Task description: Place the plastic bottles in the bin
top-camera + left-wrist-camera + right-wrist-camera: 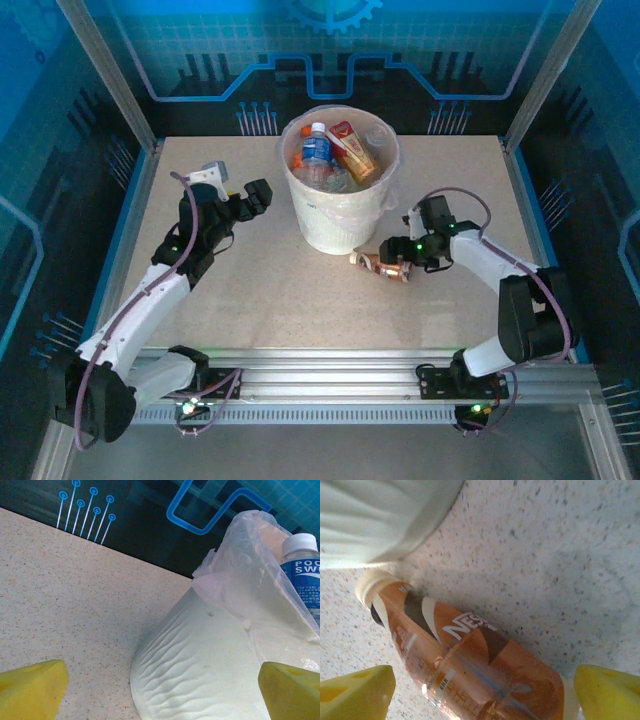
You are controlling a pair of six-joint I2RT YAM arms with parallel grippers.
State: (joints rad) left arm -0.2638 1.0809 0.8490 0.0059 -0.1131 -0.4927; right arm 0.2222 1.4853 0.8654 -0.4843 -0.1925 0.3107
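Observation:
The bin [335,215] is a white bucket with a thin bag liner and stands at the middle back of the table. It holds several plastic bottles, among them a blue-labelled one [317,155] and a red and orange one [355,150]. A brown-labelled bottle [380,266] lies on its side on the table just right of the bin's foot. My right gripper [394,256] is open and straddles that bottle [470,665], with yellow fingertips [355,692] on either side of it. My left gripper [262,195] hangs open beside the bin wall [200,655], holding nothing.
The speckled tabletop [250,290] stretches between the arms. Aluminium rails [340,375] run along its near edge, and blue panels with metal posts [130,100] close off the back and sides. The liner [250,580] flares out over the bin's rim.

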